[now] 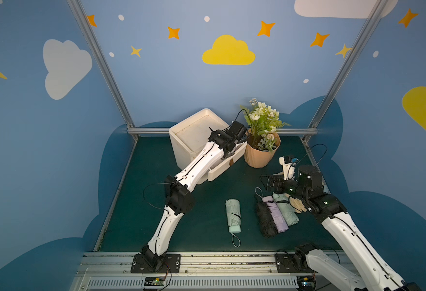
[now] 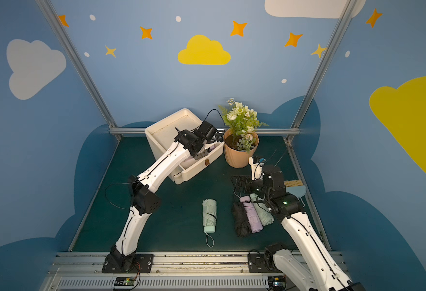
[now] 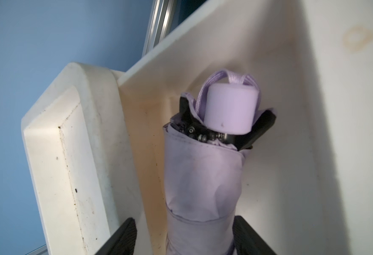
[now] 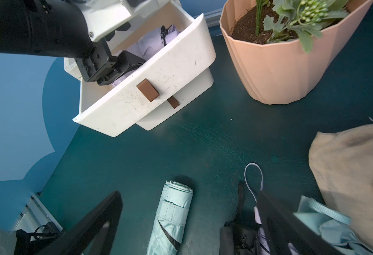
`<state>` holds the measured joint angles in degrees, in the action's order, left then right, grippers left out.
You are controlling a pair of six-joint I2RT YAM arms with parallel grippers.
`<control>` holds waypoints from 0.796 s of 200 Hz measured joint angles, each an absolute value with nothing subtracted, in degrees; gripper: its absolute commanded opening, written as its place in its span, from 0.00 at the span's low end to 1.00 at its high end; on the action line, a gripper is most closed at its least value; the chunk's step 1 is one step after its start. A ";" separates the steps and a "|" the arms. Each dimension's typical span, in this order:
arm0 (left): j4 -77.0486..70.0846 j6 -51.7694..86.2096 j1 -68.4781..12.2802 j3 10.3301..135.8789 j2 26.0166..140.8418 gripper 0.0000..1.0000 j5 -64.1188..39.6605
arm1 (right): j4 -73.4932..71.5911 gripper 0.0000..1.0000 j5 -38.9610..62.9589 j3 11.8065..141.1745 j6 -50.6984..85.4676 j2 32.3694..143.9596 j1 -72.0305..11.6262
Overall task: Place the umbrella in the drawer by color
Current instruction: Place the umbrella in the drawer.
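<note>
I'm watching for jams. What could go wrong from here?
The left tool straddles the purple umbrella in the top drawer; pulling out could drag it along. The right tool hangs open near the black umbrella, second purple umbrella and green umbrella, packed side by side; it may catch two.

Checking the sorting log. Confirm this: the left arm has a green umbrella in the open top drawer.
Not quite: the umbrella is purple, not green. The left wrist view shows it lying between the left fingers in the open top drawer.
</note>
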<state>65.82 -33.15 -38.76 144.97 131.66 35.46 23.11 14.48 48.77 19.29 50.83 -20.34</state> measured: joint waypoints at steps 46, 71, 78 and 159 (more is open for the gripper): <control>65.60 -32.34 -38.00 145.73 130.61 0.76 33.12 | 22.92 0.98 15.46 48.77 19.33 51.62 -20.03; 65.52 -31.29 -36.53 146.30 128.03 0.77 32.58 | 24.58 0.98 15.99 49.82 19.31 53.17 -19.09; 65.47 -30.85 -36.10 146.58 127.11 0.77 32.38 | 25.74 0.98 16.14 50.87 19.27 54.08 -18.63; 60.23 -16.73 -33.91 135.52 109.36 0.90 19.77 | 48.88 0.96 11.84 63.72 17.02 63.35 -20.05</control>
<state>60.23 -16.73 -33.91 135.52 109.36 19.77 48.88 11.84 63.72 17.02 63.35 -20.05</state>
